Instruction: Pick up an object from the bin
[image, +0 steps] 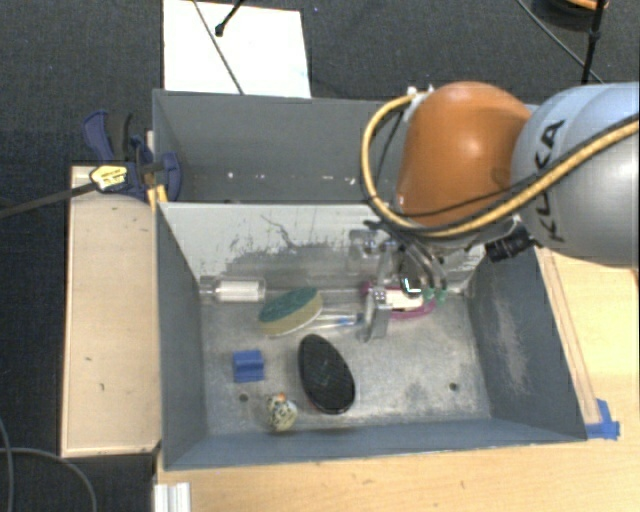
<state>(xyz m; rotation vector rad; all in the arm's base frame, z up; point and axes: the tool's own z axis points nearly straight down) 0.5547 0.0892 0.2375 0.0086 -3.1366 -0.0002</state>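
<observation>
Hovering low by the bin's (512, 330) far wall, the gripper (385, 305) (spread or closed, I cannot tell) is hanging right over a small magenta thing (418, 306), likely lining up a grab, while the green sponge (290, 310) and black oval (327, 373) are lying near it.

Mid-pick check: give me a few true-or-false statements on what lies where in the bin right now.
1. The blue cube lies left of the black oval object. True.
2. The gripper is over the front left corner of the bin. False: it is toward the back, just right of the green-topped oval pad.
3. The small mottled ball sits by the wall at the view's bottom. True.
4. The black oval object rests on the blue cube. False: they lie apart on the floor.
</observation>
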